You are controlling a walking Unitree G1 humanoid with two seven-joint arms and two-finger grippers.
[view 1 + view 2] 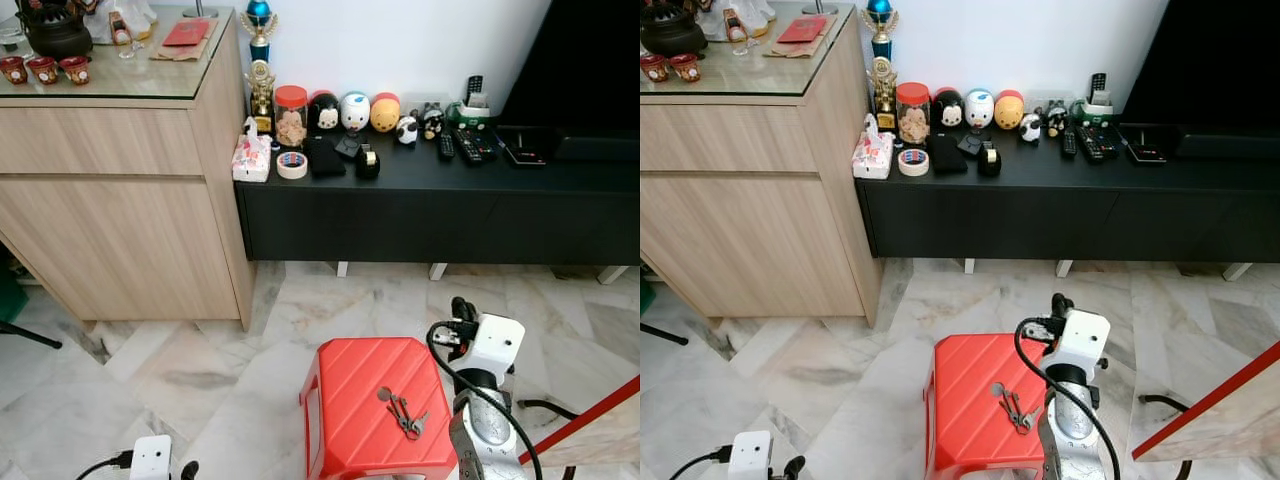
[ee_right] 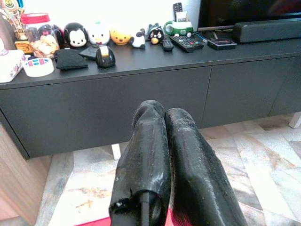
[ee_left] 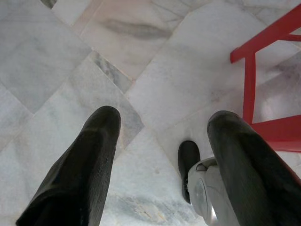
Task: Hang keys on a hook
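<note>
The left gripper (image 3: 160, 141) hung low at the robot's left side, its two black fingers spread wide over bare marble floor (image 1: 200, 370) with nothing between them. Just right of it stood the red stool (image 1: 375, 400), and the keys (image 1: 403, 412) lay loose on the stool's top, toward its front right corner and close to that edge. The right gripper (image 2: 162, 141) was raised just beside the stool's right edge, above the level of the keys, its fingers pressed together on nothing and aimed at the black TV console (image 1: 440, 215).

By my judgement the task had barely begun: the keys were not yet picked up, and no hook could be made out in these views, so it remained to be found.

Open floor lay between the stool and the console, and more to the left before the wooden cabinet (image 1: 120, 200). To the right, a red-edged board (image 1: 590, 420) crowded the arm's side.
</note>
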